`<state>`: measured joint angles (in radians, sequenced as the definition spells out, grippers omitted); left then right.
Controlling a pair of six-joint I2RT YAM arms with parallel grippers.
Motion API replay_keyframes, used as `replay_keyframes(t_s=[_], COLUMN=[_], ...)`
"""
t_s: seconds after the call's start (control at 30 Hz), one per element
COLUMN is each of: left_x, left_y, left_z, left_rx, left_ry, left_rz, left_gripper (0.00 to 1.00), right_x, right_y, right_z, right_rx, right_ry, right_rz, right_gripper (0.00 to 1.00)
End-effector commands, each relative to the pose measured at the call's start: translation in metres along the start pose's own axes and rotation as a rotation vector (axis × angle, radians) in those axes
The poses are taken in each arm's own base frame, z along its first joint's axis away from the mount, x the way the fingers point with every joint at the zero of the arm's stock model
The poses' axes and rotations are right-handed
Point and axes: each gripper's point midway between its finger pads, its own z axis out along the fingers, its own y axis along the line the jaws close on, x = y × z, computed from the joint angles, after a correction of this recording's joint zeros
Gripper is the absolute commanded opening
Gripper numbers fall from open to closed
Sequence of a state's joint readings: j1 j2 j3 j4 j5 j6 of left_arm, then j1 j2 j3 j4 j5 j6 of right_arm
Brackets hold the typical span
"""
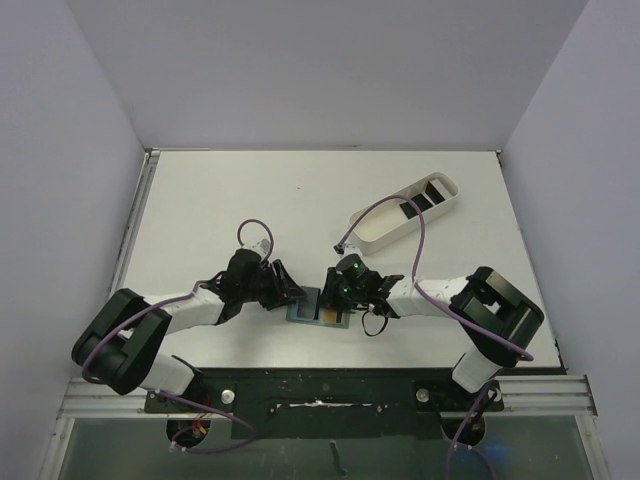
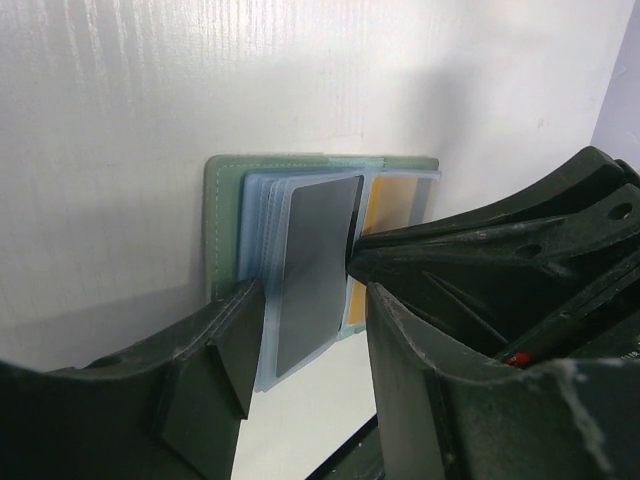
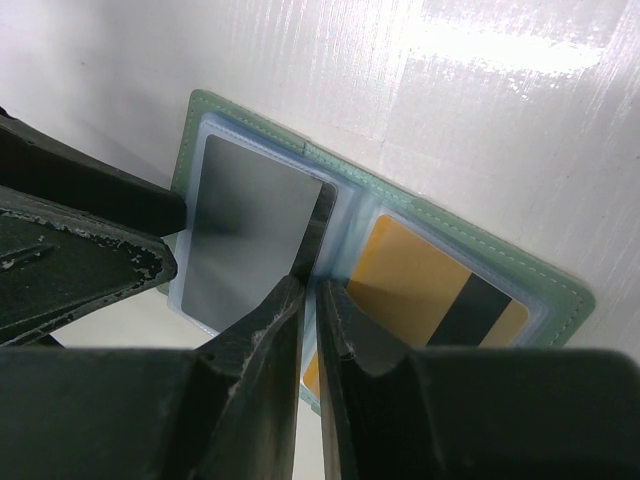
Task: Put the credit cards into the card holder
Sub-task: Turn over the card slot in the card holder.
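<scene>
The card holder [image 2: 222, 220] lies spread open at the 6 o'clock edge of the bench [image 1: 250, 200], just ahead of the arm bases, with both arms meeting over it. The right pincer [image 3: 310, 295] is closed on the long edge of a dark card [image 3: 250, 225] that sits over the bluish sleeve on one half, seemingly to steer it into the pocket. The left pincer [image 1: 292, 297] comes in from 9 o'clock with its jaws apart around the sleeve's near end, gripping nothing. One finger touches the plastic, most likely to stop the holder sliding. How deep the card sits cannot be told. A yellow card [image 3: 410, 285] with a black stripe fills the other half, so that pocket is taken. At about 1 o'clock, well apart, a white tray [image 1: 385, 232] holds more black cards [image 1: 428, 193]. The two pincers crowd each other closely, leaving little room to push
</scene>
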<state>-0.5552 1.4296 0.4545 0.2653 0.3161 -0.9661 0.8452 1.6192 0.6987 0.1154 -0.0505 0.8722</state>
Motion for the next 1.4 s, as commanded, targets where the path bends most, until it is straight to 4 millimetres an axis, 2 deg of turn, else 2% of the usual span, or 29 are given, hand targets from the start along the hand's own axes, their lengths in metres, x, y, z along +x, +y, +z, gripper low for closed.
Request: replay_keyframes(t_s=[0.0,0.3,0.67,1.0,1.23,1.37], left_x=[-0.012,-0.007,-0.010,-0.006,0.003,0.006], left_y=[-0.017,-0.020,-0.060,-0.076,-0.088,-0.096], left_z=[-0.003,0.000,-0.016,-0.018,-0.011,-0.009], left_rx=[0.031,0.057,0.186,0.228,0.259,0.266], left_ry=[-0.040,-0.016,-0.023,-0.012,0.028,0.030], left_rz=[0.048,0.038,0.032,0.048,0.066,0.077], left_gripper=[0.45,0.44,0.41,0.40,0.39,0.40], right_x=[0.003,0.002,0.002,-0.007,-0.018,-0.023], right_y=[-0.007,-0.006,-0.003,0.002,0.006,-0.002], right_z=[-0.002,-0.001,-0.001,-0.006,-0.022,-0.036], right_rx=[0.035,0.033,0.021,0.016,0.014,0.058], right_ry=[-0.002,-0.002,-0.007,-0.039,-0.093,-0.134], right_rz=[-0.015,-0.017,-0.018,-0.023,-0.024,-0.022], right_gripper=[0.13,0.13,0.16,0.25,0.30,0.33])
